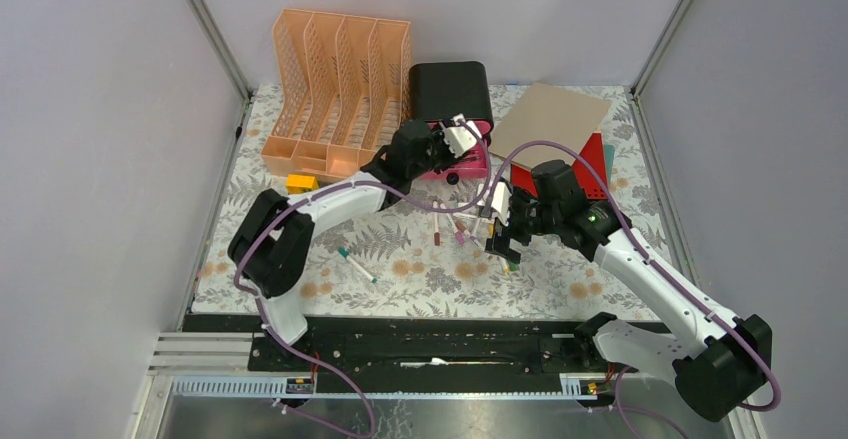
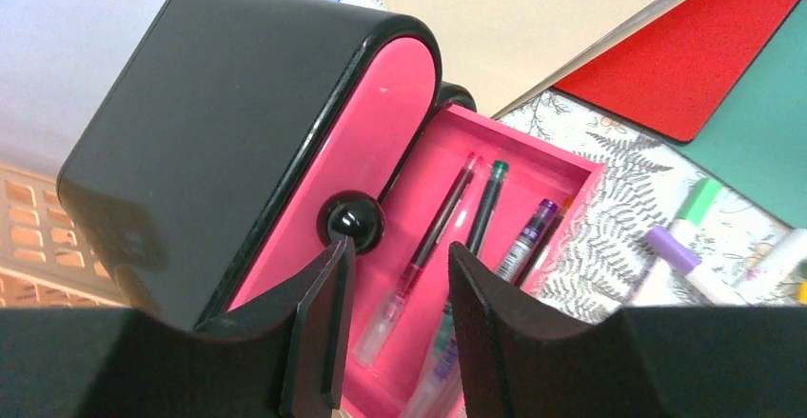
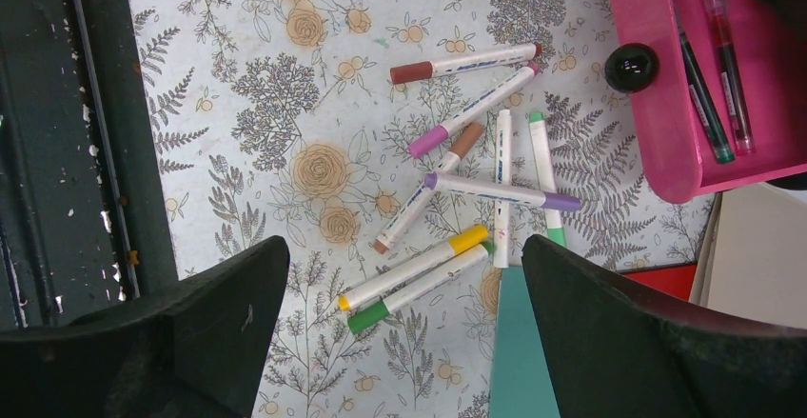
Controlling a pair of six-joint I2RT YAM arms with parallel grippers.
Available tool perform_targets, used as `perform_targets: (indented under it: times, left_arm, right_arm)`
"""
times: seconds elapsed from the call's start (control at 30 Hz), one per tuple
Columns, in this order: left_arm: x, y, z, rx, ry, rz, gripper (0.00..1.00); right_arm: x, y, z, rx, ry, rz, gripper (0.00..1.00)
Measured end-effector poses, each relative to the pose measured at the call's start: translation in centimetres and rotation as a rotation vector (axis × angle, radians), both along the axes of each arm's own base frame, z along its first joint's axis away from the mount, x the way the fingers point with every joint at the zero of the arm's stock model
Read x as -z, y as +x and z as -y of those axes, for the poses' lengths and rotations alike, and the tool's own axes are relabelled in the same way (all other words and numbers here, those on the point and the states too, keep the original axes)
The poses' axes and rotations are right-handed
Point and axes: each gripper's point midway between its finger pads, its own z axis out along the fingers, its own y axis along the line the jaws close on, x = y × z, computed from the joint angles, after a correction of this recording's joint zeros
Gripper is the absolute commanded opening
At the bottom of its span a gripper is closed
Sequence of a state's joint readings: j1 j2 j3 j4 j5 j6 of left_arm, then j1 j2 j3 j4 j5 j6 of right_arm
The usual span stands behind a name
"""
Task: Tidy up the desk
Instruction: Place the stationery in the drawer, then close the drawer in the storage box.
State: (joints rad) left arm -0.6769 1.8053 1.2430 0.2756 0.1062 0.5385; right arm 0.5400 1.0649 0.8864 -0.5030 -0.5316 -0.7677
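Tabletop point(image 1: 400, 281), under both arms, strewn with markers point(image 3: 495, 192). Your left gripper point(image 2: 398, 258): jaws parted, empty, over pink drawer point(image 2: 521, 142). Your right gripper point(image 3: 404, 258): jaws wide, empty. Risk: closing may scatter crossed markers.

1. Plain pale grey walls point(image 1: 100, 159) fill the left, top and right of the frame.
2. Slanting metal posts point(image 1: 210, 24) mark the upper corners.
3. A black plate point(image 1: 430, 344) and silver rails point(image 1: 200, 351) cross the bottom.
4. Light is soft and even.
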Motion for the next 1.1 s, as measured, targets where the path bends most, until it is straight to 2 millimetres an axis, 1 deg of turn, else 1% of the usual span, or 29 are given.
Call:
perform_targets:
  times: [0.1, 0.13, 0.23, 0.4, 0.47, 0.57, 0.6, 0.63, 0.67, 0.77, 0.87, 1.0, 1.1]
  left_arm:
    - [-0.7, -1.1, -0.6, -0.015, -0.054, -0.029, 0.55]
    - [-1.1, -1.6, -0.8, -0.021, -0.08, -0.035, 0.58]
    - [-2.8, -3.1, -1.7, -0.036, -0.163, -0.045, 0.62]
    - [-5.3, -5.8, -3.1, -0.047, -0.308, -0.075, 0.78]
    - [-5.7, -7.0, -3.8, -0.051, -0.367, -0.106, 0.83]
    - [-5.4, -8.3, -4.6, -0.052, -0.429, -0.16, 0.88]
    - [-5.2, -8.6, -5.0, -0.056, -0.45, -0.184, 0.91]
    - [-4.9, -9.0, -5.4, -0.061, -0.472, -0.212, 0.97]
    - [-4.5, -9.4, -5.9, -0.069, -0.49, -0.237, 0.99]
    - [-3.8, -10.3, -7.8, -0.096, -0.561, -0.305, 0.99]
    - [-3.4, -11.1, -9.3, -0.121, -0.628, -0.354, 0.99]
    - [-2.9, -12.3, -10.5, -0.146, -0.703, -0.42, 0.99]
    - [-1.9, -12.7, -11.2, -0.191, -0.746, -0.492, 0.99]
  right_arm:
    - [0.0, 0.0, 0.0, -0.001, 0.0, 0.001, 1.0]
    - [0.0, 0.0, 0.0, -0.001, 0.0, 0.002, 1.0]
    - [0.0, 0.0, 0.0, -0.001, 0.0, 0.002, 1.0]
    - [0.0, 0.0, 0.0, -0.001, 0.0, 0.002, 1.0]
    - [0.0, 0.0, 0.0, -0.001, 0.0, 0.002, 1.0]
    - [0.0, 0.0, 0.0, 0.0, 0.0, 0.002, 1.0]
    - [0.0, 0.1, 0.0, 0.001, 0.0, 0.001, 1.0]
    - [0.0, 0.1, 0.1, 0.001, 0.0, 0.002, 1.0]
    - [0.0, 0.1, 0.1, 0.002, 0.0, 0.001, 1.0]
    - [0.0, 0.1, 0.1, 0.003, -0.001, 0.0, 1.0]
    - [0.1, 0.2, 0.1, 0.004, -0.002, -0.002, 1.0]
    - [0.2, 0.3, 0.2, 0.008, -0.005, -0.006, 1.0]
    - [0.4, 0.3, 0.2, 0.011, -0.008, -0.011, 1.0]
